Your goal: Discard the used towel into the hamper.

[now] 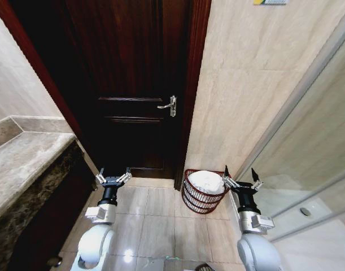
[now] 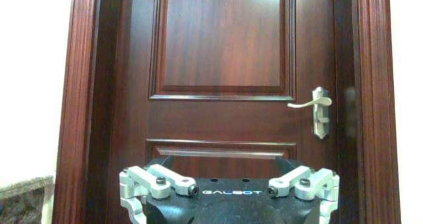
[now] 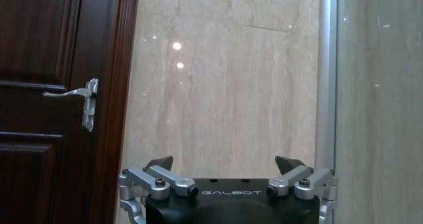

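1. At left, a marble counter [image 1: 25, 158] runs along the near wall; the left gripper [image 1: 113, 179] hangs just beside it above the floor tiles, fingers spread wide and holding nothing.

2. Centre, far: a dark wooden door [image 1: 132, 84] stands shut, its silver lever handle [image 1: 167, 105] on the right side.

3. Right of the door frame, the hamper [image 1: 201, 199] sits on the floor against the beige tiled wall, a white towel [image 1: 206, 182] bundled inside and mounded up to its rim. The cloth looks soft, light and easily crumpled; any regrasp would best pinch a raised fold at the top of the heap.

4. At right, the right gripper [image 1: 240, 181] is poised just beside the hamper's rim, jaws wide apart and empty, with a glass shower partition [image 1: 313, 141] beyond.
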Robot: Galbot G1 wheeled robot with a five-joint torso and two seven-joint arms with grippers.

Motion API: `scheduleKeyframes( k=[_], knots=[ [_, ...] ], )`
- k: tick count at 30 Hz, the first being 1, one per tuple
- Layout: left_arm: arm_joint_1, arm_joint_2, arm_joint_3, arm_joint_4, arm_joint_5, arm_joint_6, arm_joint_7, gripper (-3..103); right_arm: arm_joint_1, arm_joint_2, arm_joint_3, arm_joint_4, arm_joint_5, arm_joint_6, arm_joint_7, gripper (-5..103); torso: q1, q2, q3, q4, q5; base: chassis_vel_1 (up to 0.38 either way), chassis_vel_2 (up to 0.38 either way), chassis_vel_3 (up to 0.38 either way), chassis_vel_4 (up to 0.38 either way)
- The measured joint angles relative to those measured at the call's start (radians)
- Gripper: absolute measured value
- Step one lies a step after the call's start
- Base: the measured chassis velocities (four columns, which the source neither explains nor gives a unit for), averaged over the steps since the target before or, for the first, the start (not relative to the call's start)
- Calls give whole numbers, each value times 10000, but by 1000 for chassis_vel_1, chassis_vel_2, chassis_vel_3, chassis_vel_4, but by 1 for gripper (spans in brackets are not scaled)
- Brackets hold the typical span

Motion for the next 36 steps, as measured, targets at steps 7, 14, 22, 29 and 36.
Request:
scheduleKeyframes(
  k=[7,14,22,29,36],
  knots=[
    [-3,-4,6,-27,1,-3,2,100,7,18,-55,74,-14,-32,13,100,110,247,137,0,0,0,0,0,0],
    [54,-49,44,-55,-24,1,17,100,17,11,-121,161,-145,-146,169,100,227,510,285,0,0,0,0,0,0],
    [81,-39,-22,-129,-62,-57,-15,100,-66,-2,-258,438,-381,-569,282,100,385,866,482,0,0,0,0,0,0],
    [88,1,-53,-219,-79,-54,-18,100,-66,3,-274,461,-382,-591,296,100,497,1114,615,0,0,0,0,0,0],
    [120,10,-49,-216,-81,-56,-11,100,-107,29,-278,462,-381,-590,318,100,633,1408,775,0,0,0,0,0,0]
  ],
)
